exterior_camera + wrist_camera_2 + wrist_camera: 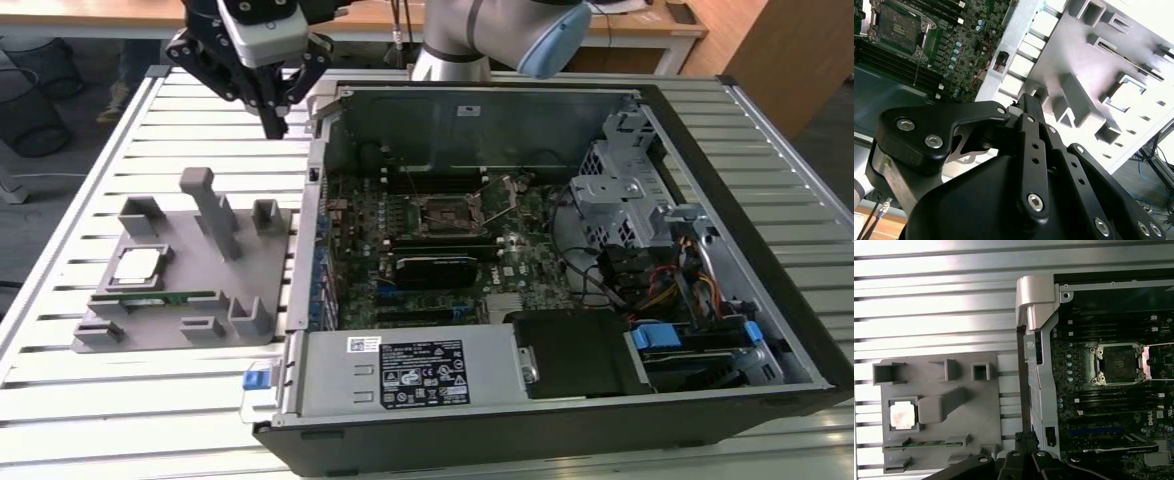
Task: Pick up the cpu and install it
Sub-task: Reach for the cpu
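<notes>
In the exterior view the robot arm [467,40] was cut off by the frame edge at twelve o'clock. The computer case [534,445] was clipped at four o'clock. The memory stick [156,297], at six o'clock from the chip [138,264], sat sunk in the grey holder [194,275], with only its upper edge showing. In the first wrist view, glare whitened the chip's top and hid any marks. In the second wrist view the gripper [1027,103] covered part of the holder, and its own body ran out of frame.

cpu [138,266] open above, holder posts [214,212] close beside, socket [451,211] seemingly unobstructed
</notes>
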Motion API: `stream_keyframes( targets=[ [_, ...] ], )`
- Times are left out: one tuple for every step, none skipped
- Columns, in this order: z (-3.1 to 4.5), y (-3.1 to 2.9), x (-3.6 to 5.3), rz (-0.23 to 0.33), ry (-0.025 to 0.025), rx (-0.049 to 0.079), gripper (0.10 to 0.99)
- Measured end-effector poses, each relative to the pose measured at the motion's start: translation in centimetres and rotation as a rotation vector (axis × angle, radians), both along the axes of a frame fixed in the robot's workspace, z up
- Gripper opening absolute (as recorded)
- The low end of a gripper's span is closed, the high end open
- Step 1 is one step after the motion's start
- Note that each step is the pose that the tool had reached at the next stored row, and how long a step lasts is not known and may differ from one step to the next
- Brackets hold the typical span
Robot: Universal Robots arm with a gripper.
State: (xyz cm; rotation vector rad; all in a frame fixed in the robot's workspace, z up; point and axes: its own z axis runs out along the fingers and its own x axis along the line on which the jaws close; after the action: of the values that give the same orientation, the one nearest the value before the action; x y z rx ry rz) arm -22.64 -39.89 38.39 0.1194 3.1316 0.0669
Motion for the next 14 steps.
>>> stream_keyframes(
  targets=[
    [-0.01,0.0,-0.05,0.0,0.0002,0.0,0.106],
    [-0.02,0.0,-0.1,0.0,0.0005,0.0,0.106],
    [-0.03,0.0,-0.16,0.0,0.0008,0.0,0.106],
    [-0.04,0.0,-0.21,0.0,0.001,0.0,0.106],
    [-0.05,0.0,-0.27,0.0,0.0013,0.0,0.106],
    [-0.06,0.0,-0.32,0.0,0.0016,0.0,0.106],
    [-0.08,0.0,-0.38,0.0,0.0017,0.0,0.106],
    [-0.09,0.0,-0.43,0.0,0.0021,0.0,0.106],
    [-0.1,0.0,-0.48,0.0,0.0023,0.0,0.106],
    [-0.1,0.0,-0.54,0.0,0.0026,0.0,0.106],
    [-0.47,0.0,-2.44,0.0,0.0106,0.0,0.106],
    [-0.48,0.0,-2.49,0.0,0.0108,0.0,0.106],
    [-0.49,0.0,-2.55,0.0,0.011,0.0,0.106],
    [-0.53,0.0,-2.79,0.0,0.0121,0.0,0.106]
  ],
)
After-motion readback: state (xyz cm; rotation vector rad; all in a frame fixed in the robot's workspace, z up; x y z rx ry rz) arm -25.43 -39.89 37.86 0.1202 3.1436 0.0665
